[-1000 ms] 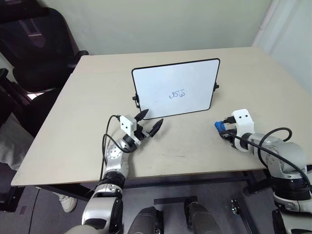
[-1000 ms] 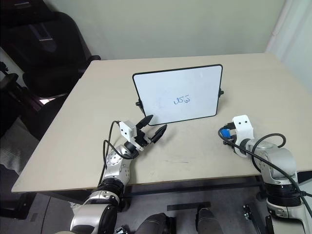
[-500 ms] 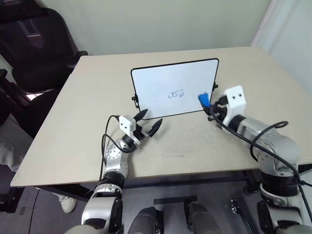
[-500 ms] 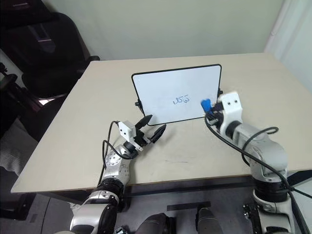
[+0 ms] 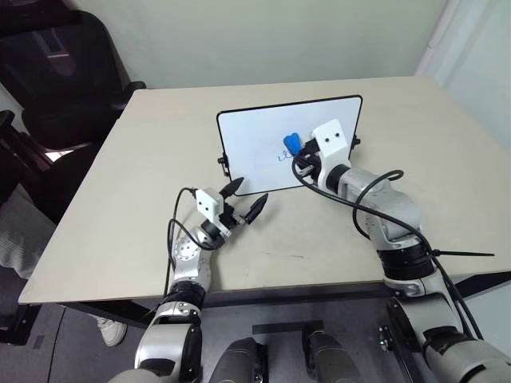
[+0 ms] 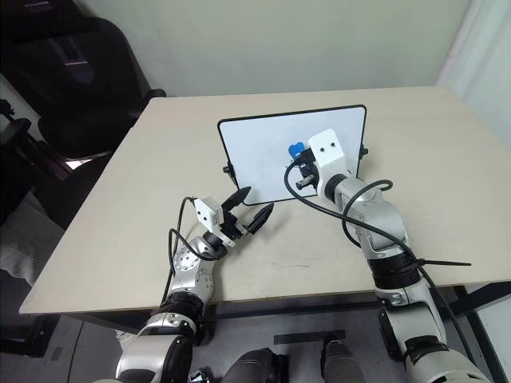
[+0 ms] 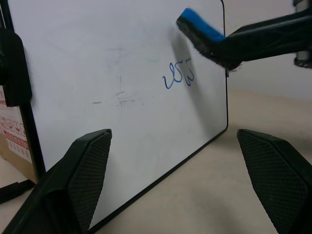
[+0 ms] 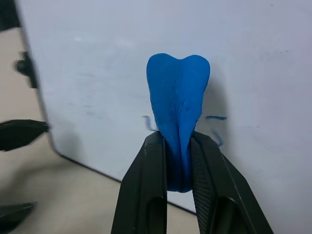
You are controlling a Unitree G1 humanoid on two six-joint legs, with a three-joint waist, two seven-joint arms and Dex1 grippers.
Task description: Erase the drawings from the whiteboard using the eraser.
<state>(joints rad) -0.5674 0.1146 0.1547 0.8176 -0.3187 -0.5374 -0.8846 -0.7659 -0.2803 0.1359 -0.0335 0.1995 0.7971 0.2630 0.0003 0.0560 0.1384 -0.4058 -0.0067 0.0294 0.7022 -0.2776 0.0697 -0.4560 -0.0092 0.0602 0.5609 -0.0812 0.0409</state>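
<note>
Part of the drawings (image 7: pixel 178 74) is covered in the head views by the eraser (image 5: pixel 293 142) and the right gripper (image 5: pixel 299 153); only a few blue strokes are seen at the eraser's lower left edge there. In the right wrist view, short blue line ends are seen on either side of the eraser (image 8: pixel 179 107), the middle being hidden behind it. The whole scribble is made out only in the left wrist view, just beside and below the eraser's tip (image 7: pixel 199 31). Whether the eraser actually touches the whiteboard (image 5: pixel 255 148) cannot be told; in the left wrist view it is seen very near the surface, with a faint shadow cast beside it. The whiteboard's left edge is seen in the left wrist view, and faint grey smudges are seen on its surface, left of the scribble.

The eraser is clamped between the right gripper's two black fingers (image 8: pixel 148 195), which are pressed tight on its lower half, so that the blue block is squeezed and bulges above them. It is held in front of the whiteboard's right-of-centre area, over the scribble.

The left gripper (image 5: pixel 244 199) is held near the whiteboard's lower left corner, apart from it, with its fingers (image 7: pixel 78 180) spread wide and nothing between them. The whiteboard is stood upright near the middle of the table (image 5: pixel 136 183).
</note>
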